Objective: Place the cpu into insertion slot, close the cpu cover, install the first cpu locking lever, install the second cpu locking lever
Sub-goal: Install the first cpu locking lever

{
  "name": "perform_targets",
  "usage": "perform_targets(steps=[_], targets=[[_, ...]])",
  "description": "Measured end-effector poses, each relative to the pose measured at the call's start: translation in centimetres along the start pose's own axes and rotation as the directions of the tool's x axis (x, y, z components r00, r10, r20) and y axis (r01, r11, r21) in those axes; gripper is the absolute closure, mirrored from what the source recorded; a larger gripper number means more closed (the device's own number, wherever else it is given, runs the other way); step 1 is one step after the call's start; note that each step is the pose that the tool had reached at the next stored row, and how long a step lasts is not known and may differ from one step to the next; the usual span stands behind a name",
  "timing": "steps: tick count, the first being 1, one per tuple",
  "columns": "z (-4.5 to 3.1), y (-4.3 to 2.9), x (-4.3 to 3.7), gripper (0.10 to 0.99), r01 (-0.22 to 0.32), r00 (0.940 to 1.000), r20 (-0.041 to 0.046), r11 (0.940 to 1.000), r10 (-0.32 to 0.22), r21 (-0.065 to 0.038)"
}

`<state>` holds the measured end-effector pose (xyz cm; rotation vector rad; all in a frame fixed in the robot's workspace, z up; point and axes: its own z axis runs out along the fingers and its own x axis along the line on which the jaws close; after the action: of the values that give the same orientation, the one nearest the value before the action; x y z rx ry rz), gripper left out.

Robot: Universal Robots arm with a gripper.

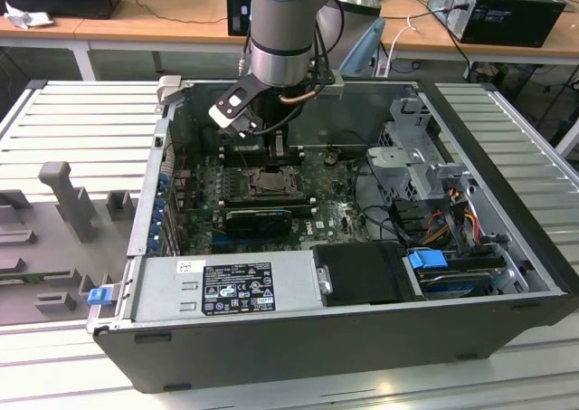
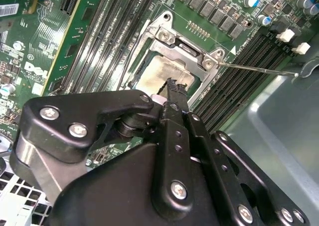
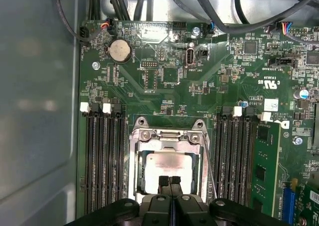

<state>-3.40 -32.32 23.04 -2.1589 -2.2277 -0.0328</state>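
Note:
The cpu [image 3: 168,165] lies in the insertion slot [image 1: 270,180], its pale metal top showing through the cut-out of the cpu cover [image 3: 167,138]. That grey cover [image 2: 185,48] lies flat over the chip [image 2: 160,74]. My gripper [image 3: 169,182] hangs just above the chip's near edge with its black fingertips [image 2: 172,84] pressed together and nothing between them. One thin locking lever [image 2: 259,70] sticks out free from the socket's corner, over the memory slots. In the first wrist view the lever [image 3: 209,158] runs along the socket's side. In the exterior view my gripper [image 1: 271,152] stands over the socket.
Long black memory slots [image 3: 102,156] flank the socket on both sides, and a green memory module [image 3: 264,161] stands in one. A black graphics card [image 1: 258,218] lies beside the socket. The case wall [image 3: 35,111], cables [image 1: 389,220] and drive cage [image 1: 421,161] close in the board.

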Motion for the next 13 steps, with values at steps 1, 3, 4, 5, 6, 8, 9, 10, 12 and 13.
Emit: perform_targets(steps=[1, 3, 4, 5, 6, 8, 9, 10, 12, 13], targets=[[-0.01, 0.00, 0.00, 0.980, 0.000, 1.0000, 0.0000, 1.0000, 0.000, 0.000], [-0.04, 0.00, 0.00, 0.980, 0.000, 1.0000, 0.0001, 1.0000, 0.000, 0.000], [-0.06, 0.00, 0.00, 0.980, 0.000, 1.0000, 0.0002, 1.0000, 0.000, 0.000], [-0.07, 0.00, 0.00, 0.980, 0.000, 1.0000, 0.0001, 1.0000, 0.000, 0.000], [-0.08, 0.00, 0.00, 0.980, 0.000, 1.0000, 0.0002, 1.0000, 0.000, 0.000], [-0.14, 0.00, 0.00, 0.980, 0.000, 1.0000, 0.0002, 1.0000, 0.000, 0.000], [-0.16, 0.00, 0.01, 0.980, 0.000, 1.0000, 0.0002, 1.0000, 0.000, 0.000], [-0.18, 0.00, 0.01, 0.980, 0.000, 1.0000, 0.0001, 1.0000, 0.000, 0.000], [-0.28, 0.00, 0.01, 0.980, 0.000, 1.0000, 0.0001, 1.0000, 0.000, 0.000], [-0.30, 0.00, 0.01, 0.980, 0.000, 1.0000, 0.0000, 1.0000, 0.000, 0.000]])
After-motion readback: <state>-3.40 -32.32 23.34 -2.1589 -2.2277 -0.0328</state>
